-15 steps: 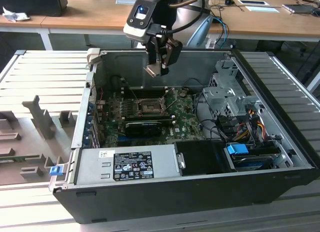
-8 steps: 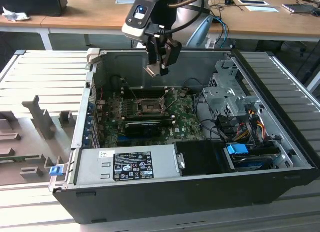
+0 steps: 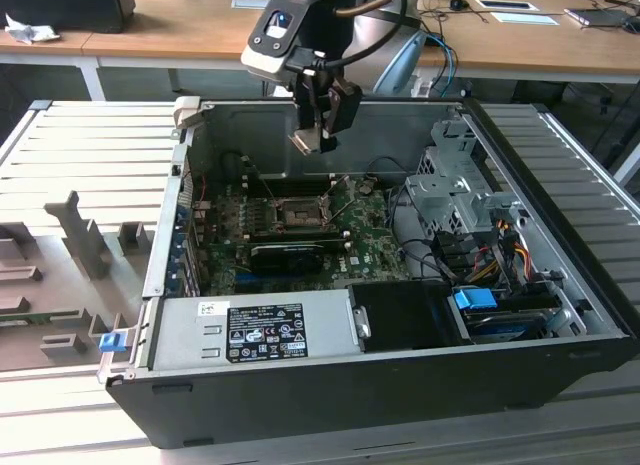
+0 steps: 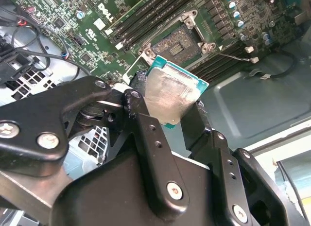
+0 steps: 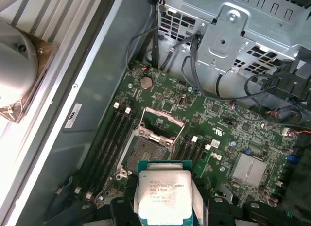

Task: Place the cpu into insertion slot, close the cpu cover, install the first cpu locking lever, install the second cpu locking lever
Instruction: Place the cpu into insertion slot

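My gripper (image 3: 318, 125) hangs above the open computer case, shut on the cpu (image 3: 305, 140). In both wrist views the cpu (image 4: 170, 97) (image 5: 165, 194), a silvery square chip on a green carrier edge, sits between the black fingers (image 4: 146, 124). Below it on the green motherboard lies the insertion slot (image 5: 144, 155) (image 4: 181, 45) (image 3: 297, 213), uncovered, with its contact field exposed. The cpu cover (image 5: 160, 125), a metal frame with a square window, stands flipped open at the slot's edge on the drive-cage side. The cpu is well above the slot and apart from it.
Memory slots (image 5: 114, 133) flank the socket on both sides. A black finned card (image 3: 290, 253) lies just in front of it, with the power supply (image 3: 250, 330) nearer still. A drive cage (image 3: 450, 185) and cables (image 3: 490, 255) fill the exterior view's right.
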`<state>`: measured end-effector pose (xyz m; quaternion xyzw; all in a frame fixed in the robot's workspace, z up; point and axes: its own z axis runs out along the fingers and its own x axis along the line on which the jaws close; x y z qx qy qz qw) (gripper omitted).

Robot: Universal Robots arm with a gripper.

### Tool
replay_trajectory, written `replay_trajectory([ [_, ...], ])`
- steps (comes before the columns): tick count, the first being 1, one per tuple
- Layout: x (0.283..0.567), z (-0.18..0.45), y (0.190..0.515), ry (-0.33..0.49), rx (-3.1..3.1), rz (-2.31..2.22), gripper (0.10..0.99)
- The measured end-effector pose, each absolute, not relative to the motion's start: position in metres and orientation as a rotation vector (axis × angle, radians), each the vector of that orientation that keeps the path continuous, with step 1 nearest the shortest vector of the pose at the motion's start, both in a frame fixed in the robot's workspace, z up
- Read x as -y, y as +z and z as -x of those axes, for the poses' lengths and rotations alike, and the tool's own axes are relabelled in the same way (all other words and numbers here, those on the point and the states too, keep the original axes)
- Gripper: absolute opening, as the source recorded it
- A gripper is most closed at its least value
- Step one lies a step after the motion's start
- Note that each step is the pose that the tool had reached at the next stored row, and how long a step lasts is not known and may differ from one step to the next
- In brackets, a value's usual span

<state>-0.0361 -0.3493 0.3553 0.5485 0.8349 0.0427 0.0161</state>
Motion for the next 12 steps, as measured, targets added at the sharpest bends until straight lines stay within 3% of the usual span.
replay_trajectory([
  [12, 0.3493, 0.0361, 0.3548, 0.131, -2.542, -1.781, 0.529],
])
